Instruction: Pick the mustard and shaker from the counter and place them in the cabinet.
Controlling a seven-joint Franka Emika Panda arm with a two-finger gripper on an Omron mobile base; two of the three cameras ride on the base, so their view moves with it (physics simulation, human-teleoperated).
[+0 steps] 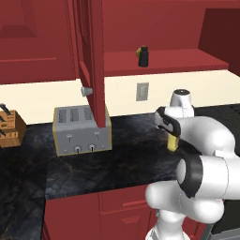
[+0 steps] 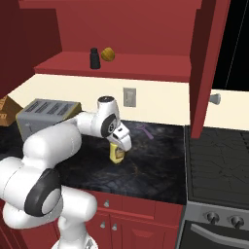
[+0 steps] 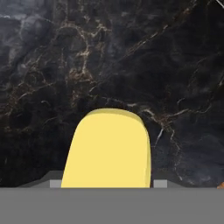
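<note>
We've got the shaker (image 2: 95, 58) standing on the cabinet (image 2: 146, 65) shelf, just beside an orange-yellow lump (image 2: 108, 54), so by our reckoning half the job is done. Now it's the mustard (image 2: 116, 153) we're after. It stands upright on the black counter (image 2: 155, 160), out in the open between the toaster (image 1: 82, 130) and the stove (image 2: 219, 160). Our hand (image 2: 118, 144) is right down on top of it, and through the hand camera the yellow bottle sits dead centre between the tips. Whether we're clenched on it or loose around it, we cannot tell; the fingers are hidden behind the bottle and the wrist. We judge this the grasp step for the second item. Next move, as we see it: make sure of a firm squeeze, lift straight up off the counter, then swing up toward the open shelf, keeping clear of the tall door (image 1: 91, 61) and the shaker there.
</note>
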